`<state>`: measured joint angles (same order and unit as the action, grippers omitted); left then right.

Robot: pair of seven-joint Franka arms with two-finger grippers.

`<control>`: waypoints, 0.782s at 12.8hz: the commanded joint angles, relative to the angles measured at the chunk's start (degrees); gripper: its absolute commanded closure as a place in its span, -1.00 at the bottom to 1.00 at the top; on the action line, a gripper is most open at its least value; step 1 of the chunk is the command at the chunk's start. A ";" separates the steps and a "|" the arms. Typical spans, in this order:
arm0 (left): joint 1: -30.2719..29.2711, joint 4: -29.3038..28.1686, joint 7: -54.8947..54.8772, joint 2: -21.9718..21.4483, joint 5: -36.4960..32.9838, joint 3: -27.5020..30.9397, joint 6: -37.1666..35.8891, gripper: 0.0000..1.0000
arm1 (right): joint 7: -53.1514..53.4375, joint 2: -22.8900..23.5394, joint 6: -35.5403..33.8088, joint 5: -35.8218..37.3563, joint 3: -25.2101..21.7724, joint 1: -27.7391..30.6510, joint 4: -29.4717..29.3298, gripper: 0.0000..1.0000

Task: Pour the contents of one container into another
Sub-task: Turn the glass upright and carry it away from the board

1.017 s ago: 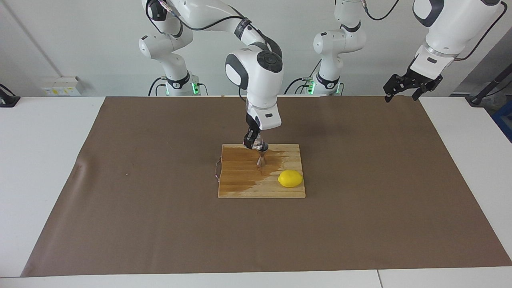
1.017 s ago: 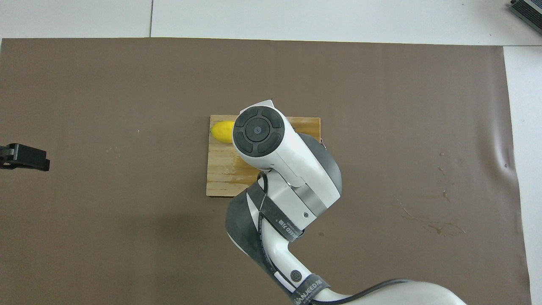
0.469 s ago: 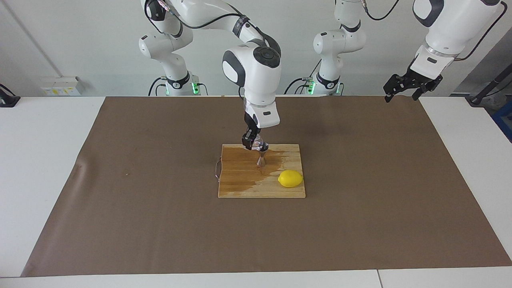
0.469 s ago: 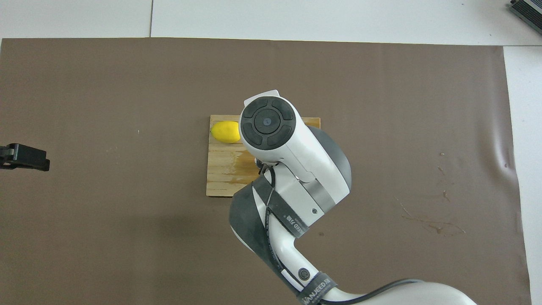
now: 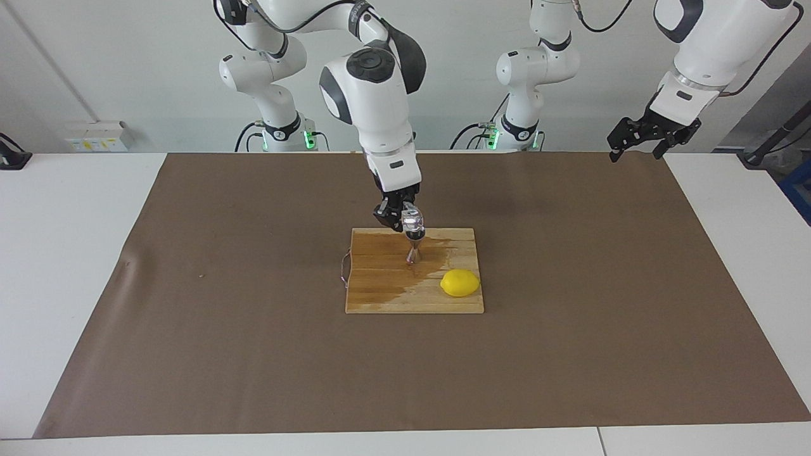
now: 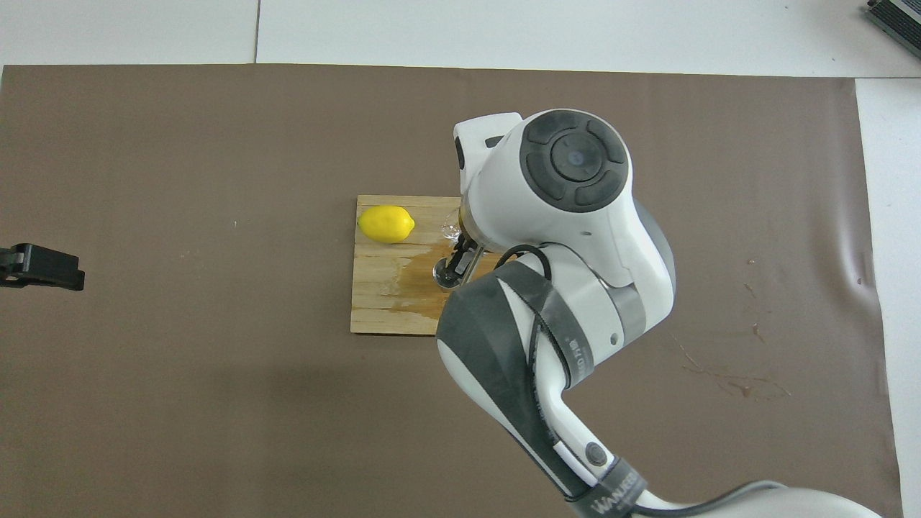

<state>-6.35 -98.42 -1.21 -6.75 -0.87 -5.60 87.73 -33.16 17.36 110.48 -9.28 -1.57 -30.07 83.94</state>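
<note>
Facing view: right gripper [image 5: 405, 221] clamped on glass cup [image 5: 412, 221], tilted directly over jigger [image 5: 414, 248], upright on wet cutting board [image 5: 380, 297]. Lemon [image 5: 460, 283] at board corner toward left arm's end. Left gripper [image 5: 646, 134] spread, waiting over mat edge [image 5: 671, 166].

Overhead view: right gripper [image 6: 457, 260] largely hidden under wrist; brown mat [image 6: 180, 374] bare around board.
</note>
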 commanded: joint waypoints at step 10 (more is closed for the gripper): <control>-0.51 -1.16 0.07 -1.16 -0.53 -0.29 -0.28 -1.00 | -51.27 -7.16 -0.08 -24.10 0.43 30.48 14.92 1.00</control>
<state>-6.35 -98.42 -1.21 -6.75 -0.87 -5.60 87.73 -76.82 11.90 110.28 -29.42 -1.96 -3.93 94.19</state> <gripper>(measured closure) 0.000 0.515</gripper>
